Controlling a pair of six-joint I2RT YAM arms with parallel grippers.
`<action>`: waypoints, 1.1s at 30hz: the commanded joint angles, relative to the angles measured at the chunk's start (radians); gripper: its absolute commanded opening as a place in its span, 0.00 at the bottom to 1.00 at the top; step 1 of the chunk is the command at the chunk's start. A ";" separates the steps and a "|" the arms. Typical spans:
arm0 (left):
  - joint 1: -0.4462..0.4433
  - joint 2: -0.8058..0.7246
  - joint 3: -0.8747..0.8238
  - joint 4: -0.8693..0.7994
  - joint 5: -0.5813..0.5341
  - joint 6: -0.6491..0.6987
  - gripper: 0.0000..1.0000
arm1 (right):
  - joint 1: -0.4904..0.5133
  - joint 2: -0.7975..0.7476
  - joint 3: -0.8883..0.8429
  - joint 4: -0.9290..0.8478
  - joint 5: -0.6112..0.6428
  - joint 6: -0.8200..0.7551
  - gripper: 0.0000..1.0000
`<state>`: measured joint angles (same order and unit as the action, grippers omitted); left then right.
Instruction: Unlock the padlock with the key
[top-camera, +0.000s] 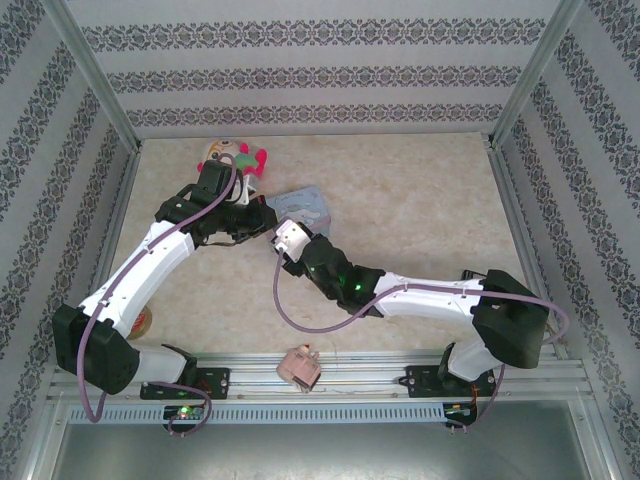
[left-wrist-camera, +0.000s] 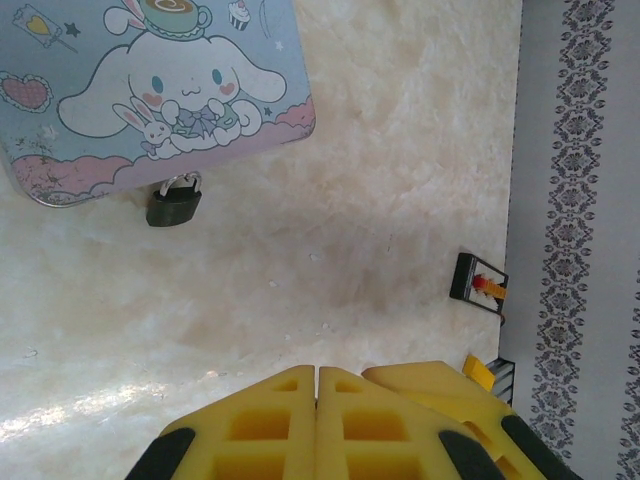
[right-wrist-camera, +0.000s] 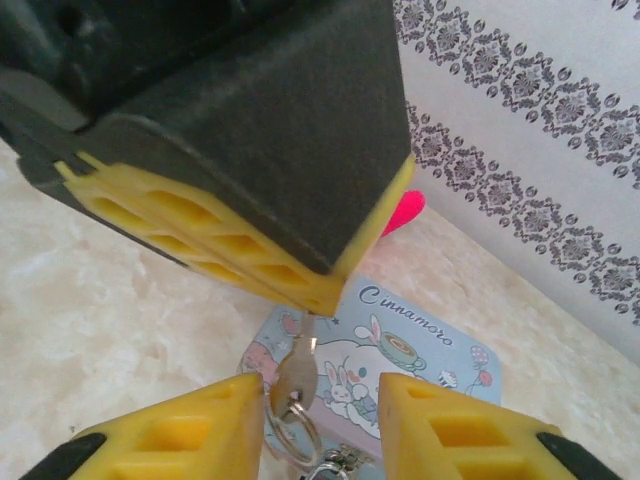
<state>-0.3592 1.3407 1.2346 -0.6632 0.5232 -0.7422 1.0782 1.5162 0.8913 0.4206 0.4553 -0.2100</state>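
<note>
Bright, even light; soft shadows; slight blur

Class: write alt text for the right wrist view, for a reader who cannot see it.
The left gripper, shut, holds the key hanging ring end down, between the right gripper and its open yellow fingers. Behind it, a pale blue cartoon tin lies on the pale table.

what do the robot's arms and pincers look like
The left arm and right arm have white shells, black joint housings and a purplish cable looping along each. The left pincer and right pincer have yellow fingers moulded with hollow cells and black patches at the outer corners.
</note>
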 joint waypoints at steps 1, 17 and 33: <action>-0.003 0.005 -0.006 -0.025 0.023 0.003 0.00 | -0.008 0.009 0.029 0.026 -0.005 0.014 0.28; 0.003 0.003 -0.018 0.008 0.049 -0.006 0.11 | -0.019 -0.028 -0.001 0.002 -0.053 0.056 0.00; 0.051 -0.252 -0.297 0.539 0.025 0.011 0.76 | -0.314 -0.301 -0.198 -0.067 -0.686 0.617 0.00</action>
<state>-0.3187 1.1095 0.9722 -0.3191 0.5400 -0.7612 0.8276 1.2518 0.7273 0.3462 0.0242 0.2203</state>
